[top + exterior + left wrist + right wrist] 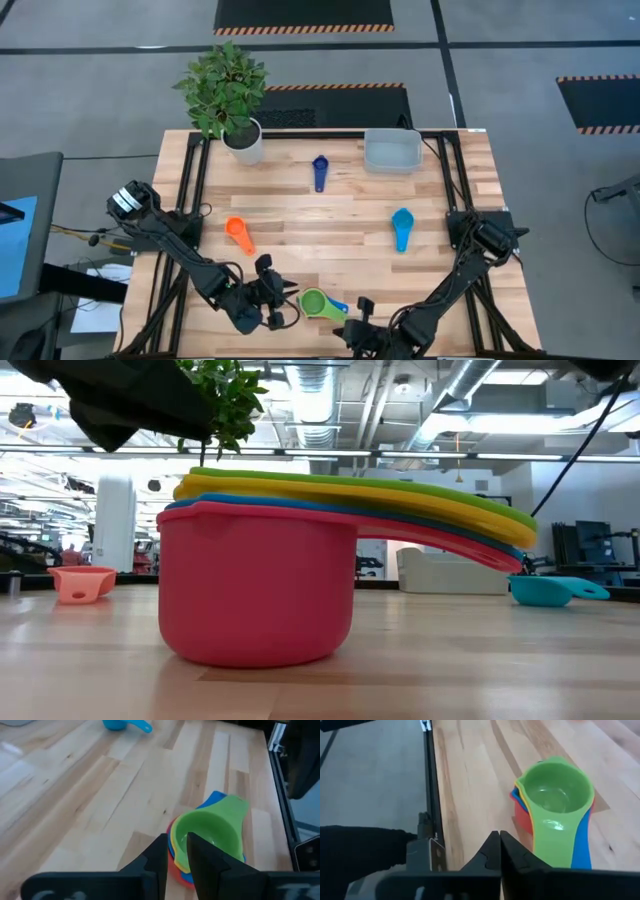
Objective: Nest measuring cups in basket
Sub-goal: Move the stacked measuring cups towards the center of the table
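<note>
Claws: left claw [272,292] is seen just beside the stack, its fingers [158,854] standing a little apart with nothing between them; right claw [362,318] is pressed together and empty, near the stack on its other side.
Stack: four cups are nested at the counter's near edge — green [554,792] on top, then yellow, blue and red [255,585] lowest; handles are fanned out together to one side.
Loose cups: orange [238,233], dark blue [320,170] and light blue [401,226] are lying well apart on the counter [300,215].
Basket: basket [391,152] is at the far edge, right of centre, apparently empty, though its inside is poorly seen from above.
Handling: thin plastic is judged light, stiff and smooth; slipping is likelier than breaking, and a nested stack may separate if only the top cup is lifted.
Hold: the bundled handles are judged the best place, pinched flat across all layers; a rim pinch on the red wall would also serve.
</note>
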